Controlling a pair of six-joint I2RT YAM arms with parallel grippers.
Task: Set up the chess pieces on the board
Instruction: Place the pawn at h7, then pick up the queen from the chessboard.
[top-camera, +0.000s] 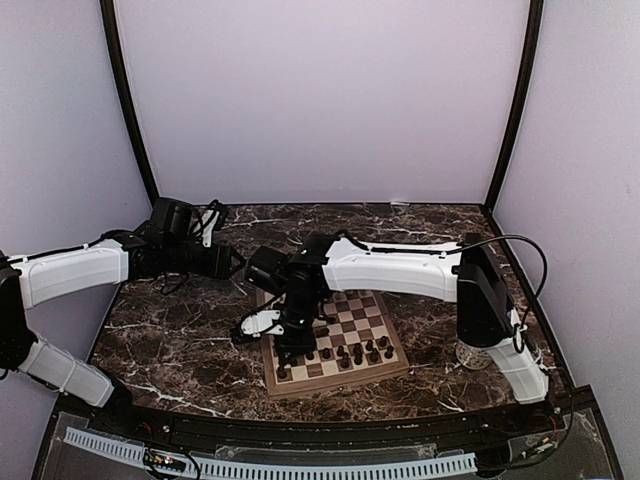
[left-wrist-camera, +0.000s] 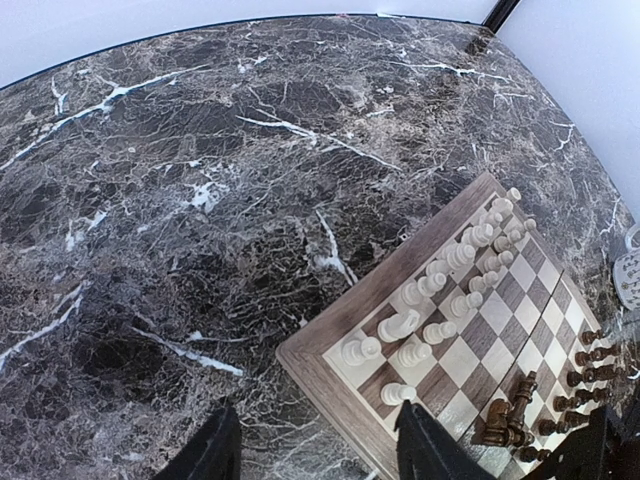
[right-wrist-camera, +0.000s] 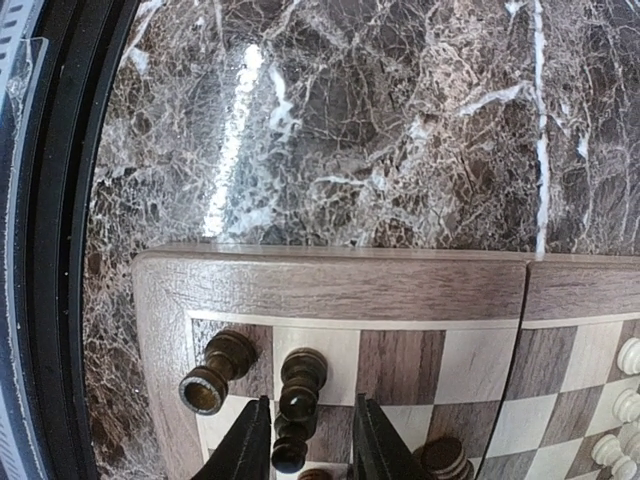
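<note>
The board (top-camera: 392, 372) lies on the marble table in front of the arms. Dark pieces (top-camera: 360, 350) stand along its near side. Cream pieces (left-wrist-camera: 455, 270) fill two rows on the far side, seen in the left wrist view. My right gripper (right-wrist-camera: 310, 445) points down over the board's near-left corner (top-camera: 288, 350). It is open, and its fingers (right-wrist-camera: 248, 445) flank a dark piece (right-wrist-camera: 303, 372) without touching it. A dark rook (right-wrist-camera: 215, 368) stands on the corner square beside it. My left gripper (left-wrist-camera: 315, 450) is open and empty, above the table just off the board's (left-wrist-camera: 350, 310) cream-side corner.
A speckled mug (top-camera: 474, 354) stands right of the board, by the right arm's base, and shows at the edge of the left wrist view (left-wrist-camera: 630, 275). The table's black front rim (right-wrist-camera: 60, 240) runs close to the board's near edge. Purple walls enclose the table.
</note>
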